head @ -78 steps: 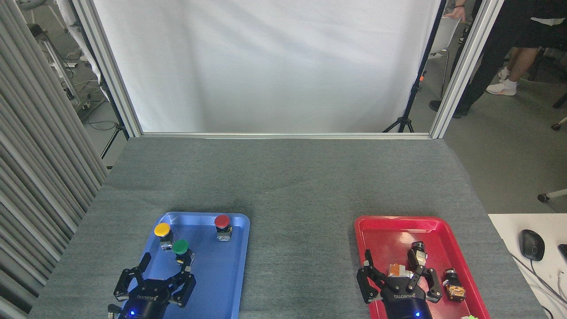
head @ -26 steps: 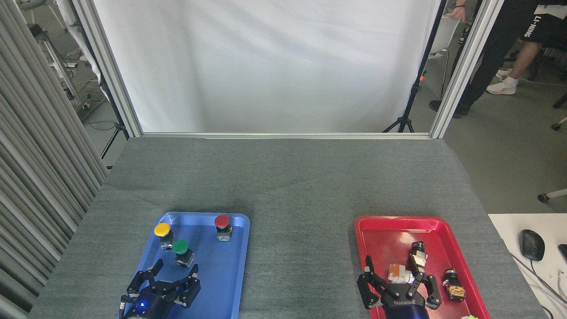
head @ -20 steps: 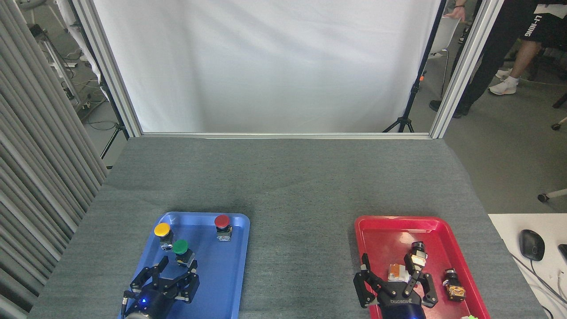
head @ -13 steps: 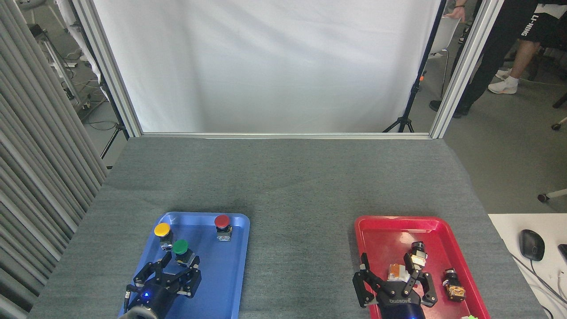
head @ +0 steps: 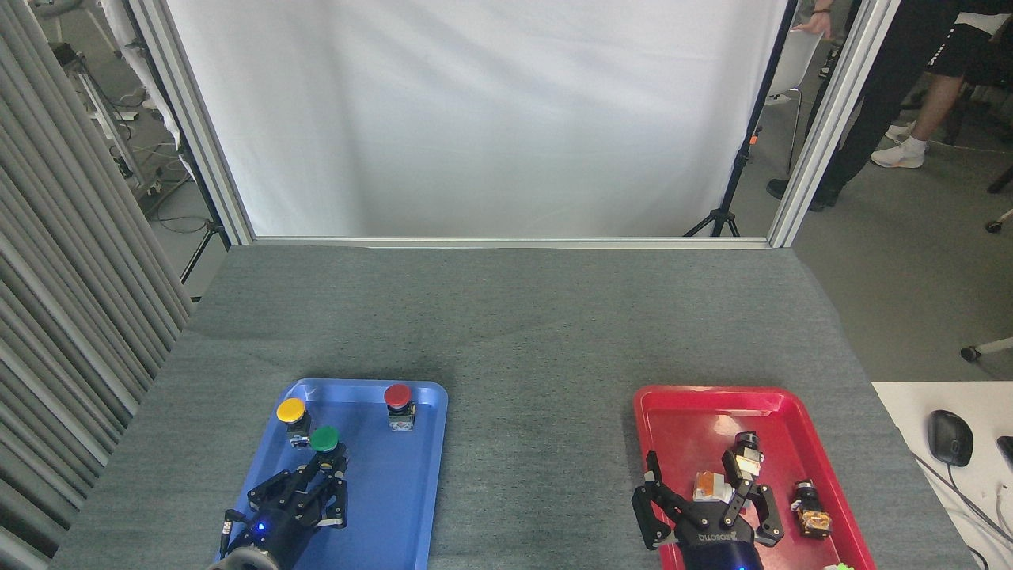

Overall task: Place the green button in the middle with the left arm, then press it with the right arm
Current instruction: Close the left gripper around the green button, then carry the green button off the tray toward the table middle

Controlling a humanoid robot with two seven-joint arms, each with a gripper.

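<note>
Green button (head: 324, 438) sits in blue tray (head: 396, 507); left gripper (head: 316, 480) pinching its base to lift; right gripper (head: 700, 507) spread, waiting.

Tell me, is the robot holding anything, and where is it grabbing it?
The left hand has closed on the green button, gripping its base under the cap. The right hand is open and empty.

left gripper (head: 323, 469) advanced, closed around green button (head: 324, 438)

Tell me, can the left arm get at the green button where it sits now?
Probably yes. The left gripper is already at the green button in the blue tray, fingers around its base; the yellow button stands close behind.
</note>
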